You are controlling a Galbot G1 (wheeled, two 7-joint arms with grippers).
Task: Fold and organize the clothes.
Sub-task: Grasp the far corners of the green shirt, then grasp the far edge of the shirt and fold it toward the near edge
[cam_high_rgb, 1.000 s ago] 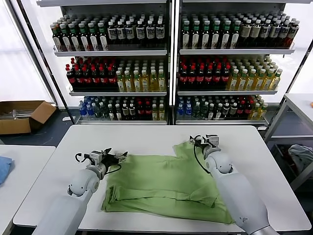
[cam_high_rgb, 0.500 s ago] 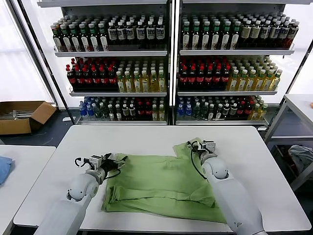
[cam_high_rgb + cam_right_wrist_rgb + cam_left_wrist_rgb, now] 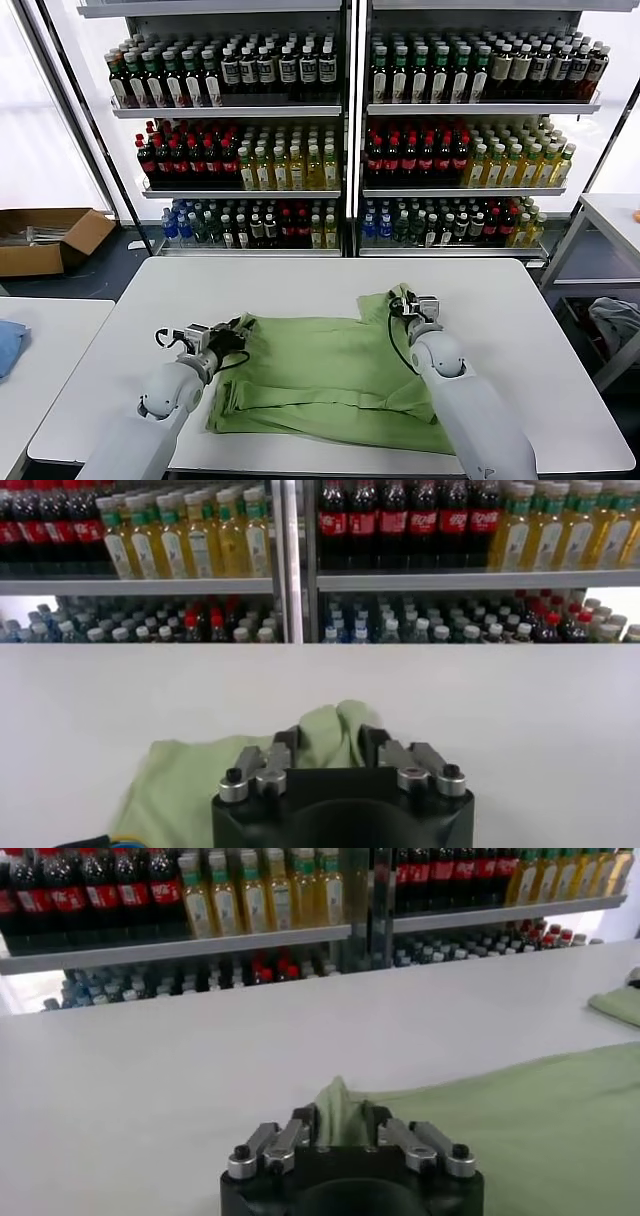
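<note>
where one green polo shirt [image 3: 330, 375] lies spread on the white table [image 3: 300, 285], two grippers close on it. left gripper [image 3: 345, 1133] is closing on a raised tuft at the shirt's left far corner. right gripper [image 3: 330, 742] is closing on a bunched fold at its right far corner. two bottle shelving units [image 3: 345, 130] stand behind.

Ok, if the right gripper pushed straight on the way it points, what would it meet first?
The right gripper is already closing on a fold of the green polo shirt. Beyond that lies bare white table, then probably the bottle shelves past its far edge; depth is unclear.
</note>
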